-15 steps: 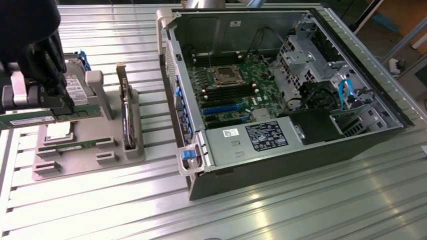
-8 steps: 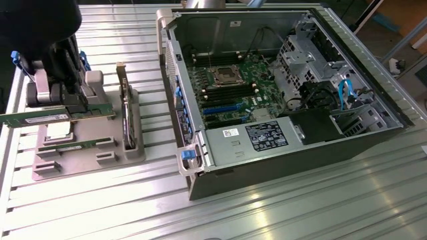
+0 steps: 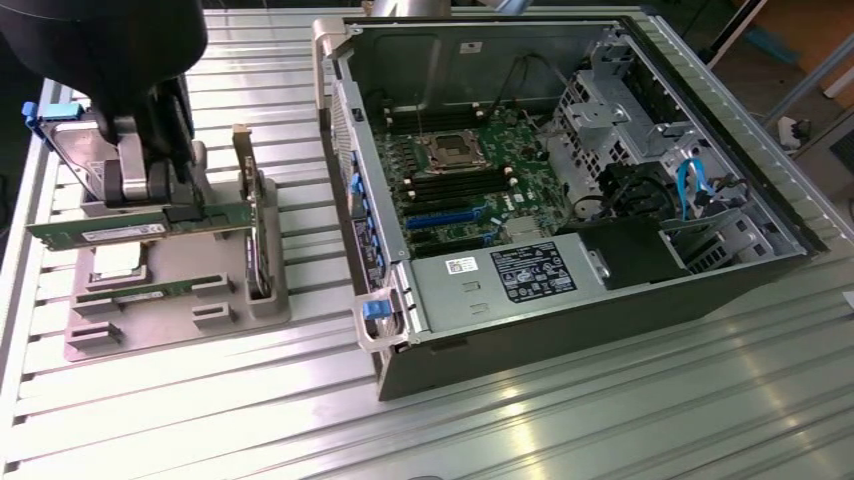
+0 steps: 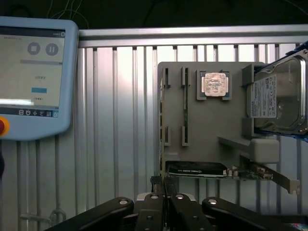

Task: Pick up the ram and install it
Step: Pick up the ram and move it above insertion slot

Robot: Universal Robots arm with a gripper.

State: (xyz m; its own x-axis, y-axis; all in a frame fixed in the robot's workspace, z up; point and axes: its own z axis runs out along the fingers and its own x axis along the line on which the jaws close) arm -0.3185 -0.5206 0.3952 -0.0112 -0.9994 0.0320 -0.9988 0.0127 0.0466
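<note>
The ram, a long green stick, hangs level well above the grey holder tray at the exterior view's left. My gripper is shut on its upper edge near the middle. In the wrist view the gripper has its dark fingers pressed together, and it looks down on the tray. A second green stick lies in a slot of the tray. The open computer case lies to the right, with the motherboard's memory slots beside the processor socket.
A dark expansion card stands on edge in the tray, lower than the held ram's end. A silver hard drive and a processor chip also sit in the tray. A teach pendant rests on the slatted metal table.
</note>
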